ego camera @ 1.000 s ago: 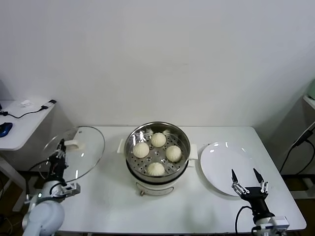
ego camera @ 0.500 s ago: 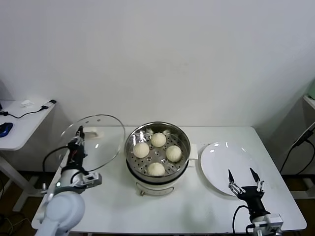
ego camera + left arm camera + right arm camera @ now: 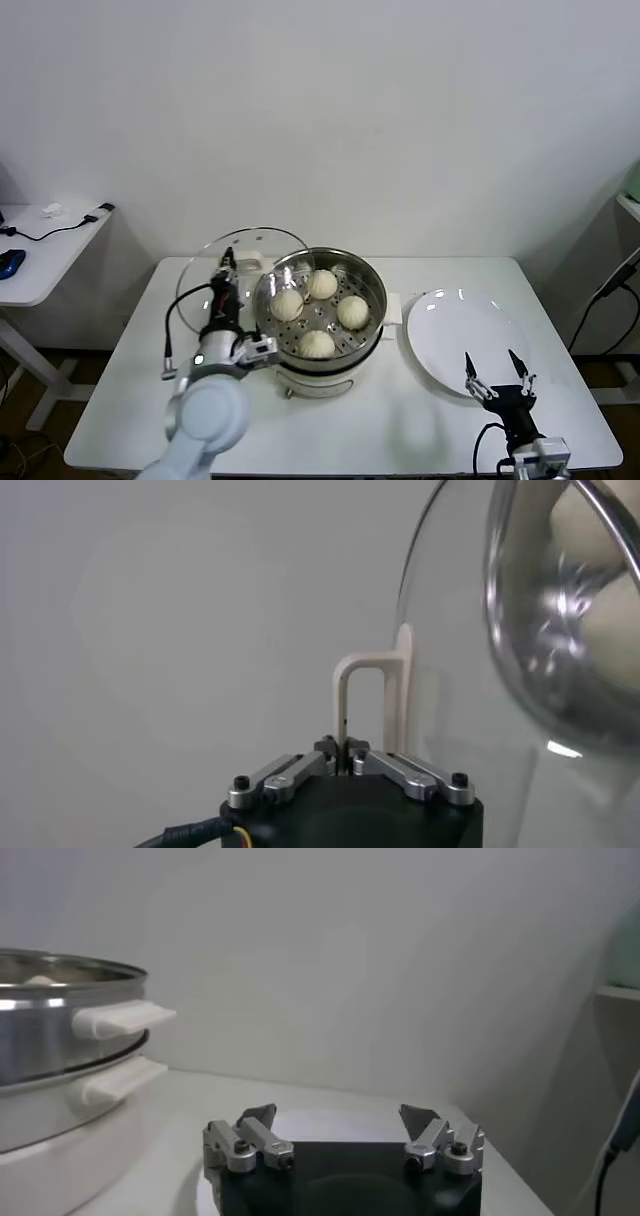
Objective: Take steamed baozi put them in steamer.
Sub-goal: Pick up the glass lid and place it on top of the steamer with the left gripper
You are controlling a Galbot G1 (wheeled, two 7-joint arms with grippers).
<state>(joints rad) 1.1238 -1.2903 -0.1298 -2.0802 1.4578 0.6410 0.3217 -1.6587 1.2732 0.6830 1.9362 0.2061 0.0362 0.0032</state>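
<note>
Baozi [image 3: 318, 315], four of them, already sit inside the steamer [image 3: 372, 280]: one toward the back, one on each side and one at the front, spaced apart on the perforated steel floor, likely so that steam can pass between them. The steel basket rests on its white cooker base in the middle of the table [image 3: 400, 420]. By that layout the loading looks finished and covering the pot appears to be the step in hand.

The left gripper [image 3: 344, 762] is clamped on the white handle [image 3: 372, 695] of the glass lid [image 3: 225, 275], its fingers pressed together around the thin loop. It holds the lid roughly level, raised off the table and just beside the steamer's left rim, the glass partly overlapping that rim in the head view. Gripping by the handle keeps the fingers off the glass and lets the lid be swung flat over the basket.

The right gripper [image 3: 497, 377] waits low at the near right of the table, its fingers spread apart and holding nothing, by the near edge of the white plate [image 3: 450, 325], which is bare. Parked there, it stays out of the lid's way.
</note>
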